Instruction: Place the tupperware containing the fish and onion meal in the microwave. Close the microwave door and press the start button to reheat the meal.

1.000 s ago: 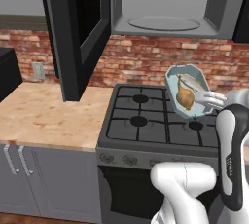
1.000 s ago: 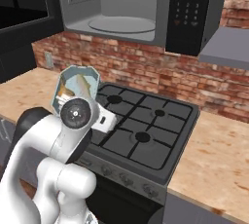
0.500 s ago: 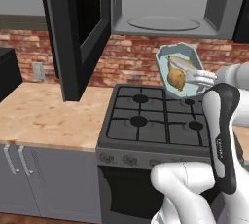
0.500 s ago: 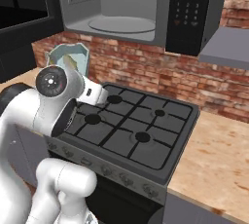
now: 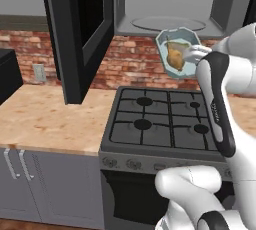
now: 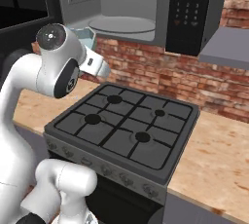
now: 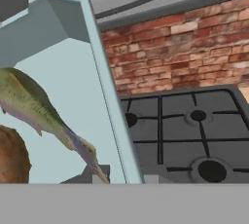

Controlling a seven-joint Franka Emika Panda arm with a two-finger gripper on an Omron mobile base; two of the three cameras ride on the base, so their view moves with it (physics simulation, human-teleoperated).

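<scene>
One small pale-blue translucent tupperware tub [image 5: 178,52] hangs in the air above the far right of the black gas stove [image 5: 165,124], just below the open cavity of the dark grey microwave [image 5: 170,4], held up by the white arm's two-finger gripper [image 5: 196,53]. The tub is tipped steeply, its open face turned towards the room, and the golden-brown fish and onion meal [image 5: 175,56] sits low inside it. From the hand view, the tub wall [image 7: 104,91] runs right beside the fingers, with the fish [image 7: 34,106] against the pale floor. The gripper looks clamped on the tub's right rim, though the fingertips themselves are hidden, so I cannot tell how wide they stand.

To my eye the tub is light and fairly stiff, thin plastic with some give at the rim, smooth enough to slip in a pinch. Held by one edge and tilted like this, the loose food could slide or tumble out, so I'd judge it needs levelling before it goes onto the round light turntable plate [image 5: 169,23]. The large black-framed microwave door [image 5: 80,29] stands swung open on the left.
</scene>
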